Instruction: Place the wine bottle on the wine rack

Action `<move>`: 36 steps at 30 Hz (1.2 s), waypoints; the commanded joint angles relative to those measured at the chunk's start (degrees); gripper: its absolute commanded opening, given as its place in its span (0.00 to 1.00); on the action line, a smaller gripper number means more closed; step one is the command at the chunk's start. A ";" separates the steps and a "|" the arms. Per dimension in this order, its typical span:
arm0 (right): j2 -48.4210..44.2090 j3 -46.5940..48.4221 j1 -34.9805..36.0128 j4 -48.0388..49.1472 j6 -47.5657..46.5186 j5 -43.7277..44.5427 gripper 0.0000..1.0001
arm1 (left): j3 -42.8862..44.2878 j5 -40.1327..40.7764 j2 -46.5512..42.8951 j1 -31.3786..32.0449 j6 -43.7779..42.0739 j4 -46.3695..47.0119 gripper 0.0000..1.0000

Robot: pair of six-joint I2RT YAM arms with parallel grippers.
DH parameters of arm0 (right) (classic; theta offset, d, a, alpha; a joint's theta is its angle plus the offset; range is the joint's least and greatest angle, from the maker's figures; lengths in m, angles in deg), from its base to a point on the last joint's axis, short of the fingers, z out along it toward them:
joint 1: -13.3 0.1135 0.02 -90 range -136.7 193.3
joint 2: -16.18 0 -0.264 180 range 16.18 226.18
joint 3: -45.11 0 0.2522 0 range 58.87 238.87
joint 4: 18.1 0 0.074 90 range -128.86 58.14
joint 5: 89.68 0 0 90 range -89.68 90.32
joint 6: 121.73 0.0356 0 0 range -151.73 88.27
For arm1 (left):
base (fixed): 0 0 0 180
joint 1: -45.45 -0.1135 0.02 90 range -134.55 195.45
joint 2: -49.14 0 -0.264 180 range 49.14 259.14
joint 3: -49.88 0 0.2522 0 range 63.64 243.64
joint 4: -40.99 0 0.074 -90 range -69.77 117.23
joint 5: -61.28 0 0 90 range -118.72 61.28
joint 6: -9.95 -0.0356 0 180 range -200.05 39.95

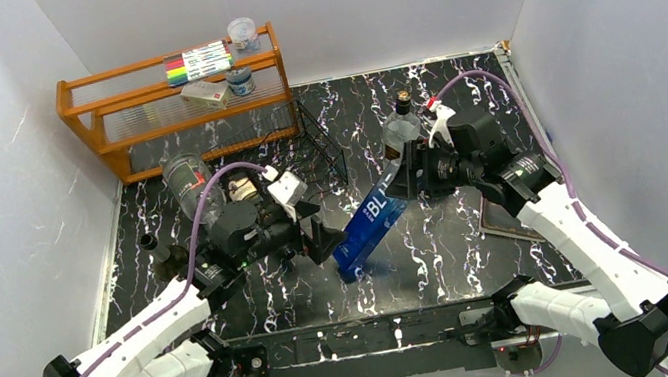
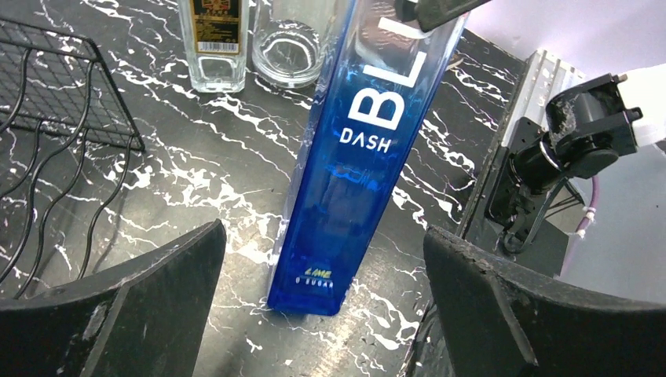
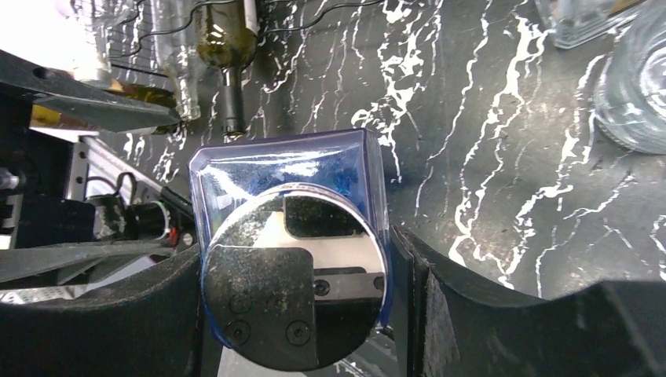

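The wine bottle (image 1: pixel 370 218) is a tall, square blue one marked "DASH". It leans with its base on the black marble table (image 1: pixel 443 262) and its top toward the right. My right gripper (image 1: pixel 417 175) is shut on its top end, and in the right wrist view the mirrored cap (image 3: pixel 290 259) sits between the fingers (image 3: pixel 448 298). My left gripper (image 1: pixel 319 236) stands open beside the base. The bottle's lower body (image 2: pixel 345 181) shows between the wide-apart fingers (image 2: pixel 157 290), touching neither. The black wire wine rack (image 1: pixel 318 145) is behind the left gripper, and its grid end (image 2: pixel 55 102) shows at left.
An orange wooden shelf (image 1: pixel 185 101) with markers, a box and jars stands at the back left. Other bottles (image 1: pixel 189 181) lie on the rack, among them an olive one (image 3: pixel 228 39). A clear glass bottle and a clear drinking glass stand behind the blue bottle, shown as (image 2: pixel 214 47) in the left wrist view.
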 commanded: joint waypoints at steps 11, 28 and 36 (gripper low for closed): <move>-2.69 -1.30 0.03 19.52 9.05 -13.33 0.27 | -5.02 -14.20 -0.09 0.12 1.29 11.30 0.98; -2.36 -2.82 0.03 24.84 15.40 -18.47 0.27 | -1.32 -10.60 6.72 0.14 -6.73 7.24 0.97; -1.80 -3.40 0.03 24.89 17.94 -18.21 0.28 | 4.22 -3.90 11.18 0.14 -21.52 -2.35 0.84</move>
